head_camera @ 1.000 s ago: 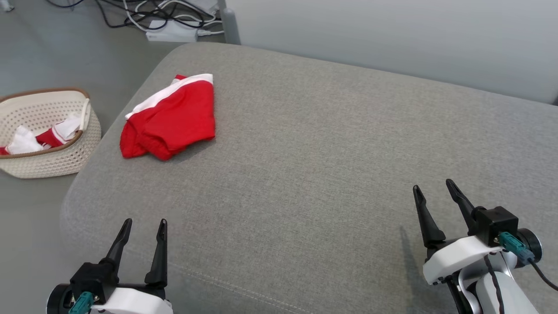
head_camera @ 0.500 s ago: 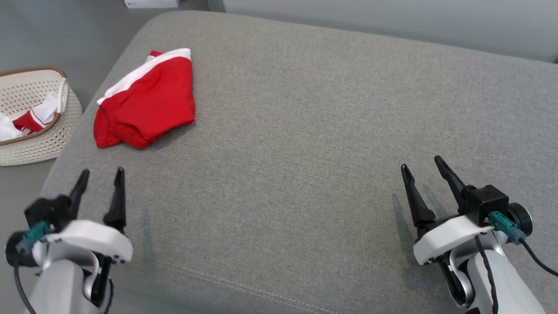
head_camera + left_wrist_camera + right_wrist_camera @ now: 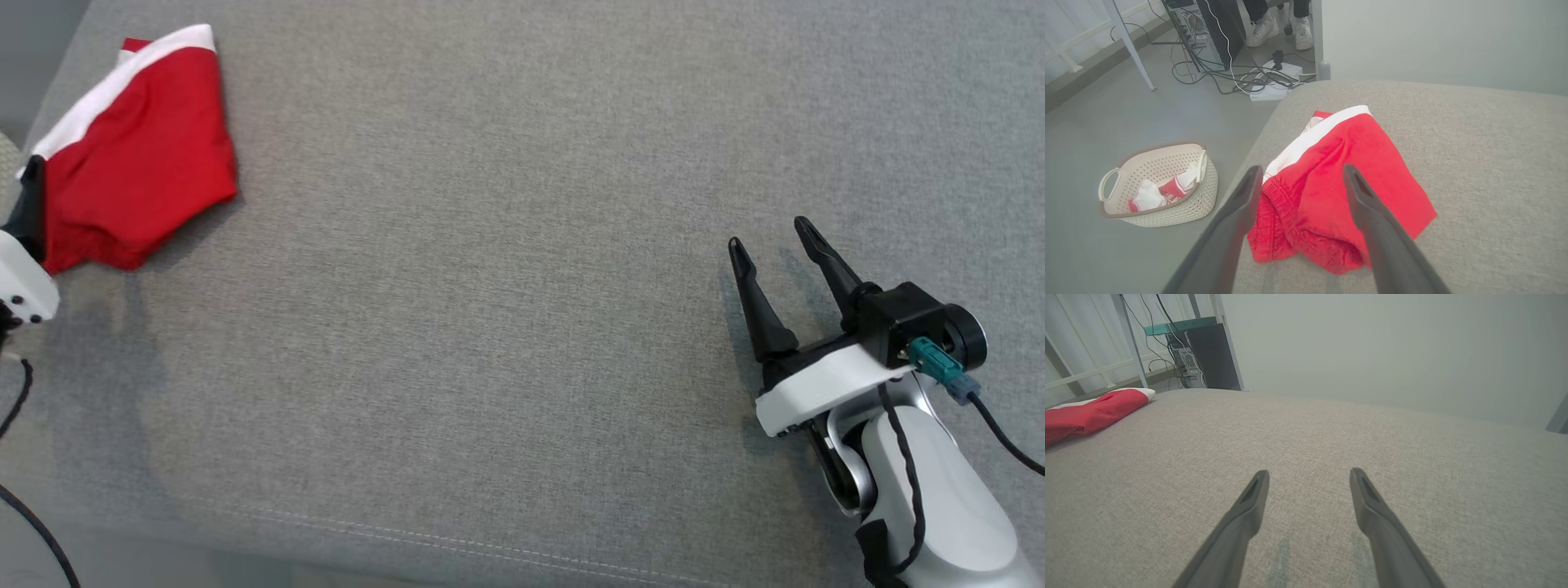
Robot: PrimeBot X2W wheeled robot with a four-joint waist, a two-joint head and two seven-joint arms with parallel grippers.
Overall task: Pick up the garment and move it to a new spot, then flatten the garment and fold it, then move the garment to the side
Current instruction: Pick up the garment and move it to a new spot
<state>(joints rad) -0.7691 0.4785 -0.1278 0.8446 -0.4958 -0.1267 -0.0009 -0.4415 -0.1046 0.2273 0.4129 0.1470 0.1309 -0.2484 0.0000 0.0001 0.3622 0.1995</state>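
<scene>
Grey woven fabric covers the broad cushion [image 3: 522, 286], which stands on a grey floor [image 3: 1126, 106] before a pale wall [image 3: 1392, 347]. The red, white-banded garment [image 3: 139, 163] lies crumpled near its far left corner, close to the rounded edge. A perforated basket [image 3: 1180, 212] sits on the floor past that edge. The left end effector [image 3: 1302, 169], fingers apart, frames the garment, while the right end effector [image 3: 768, 232], fingers also apart, is over bare fabric well apart from it.

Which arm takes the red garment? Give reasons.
Left. The left gripper is open and aimed at the red garment close ahead; the right gripper, also open, sits far across the grey cushion.
</scene>
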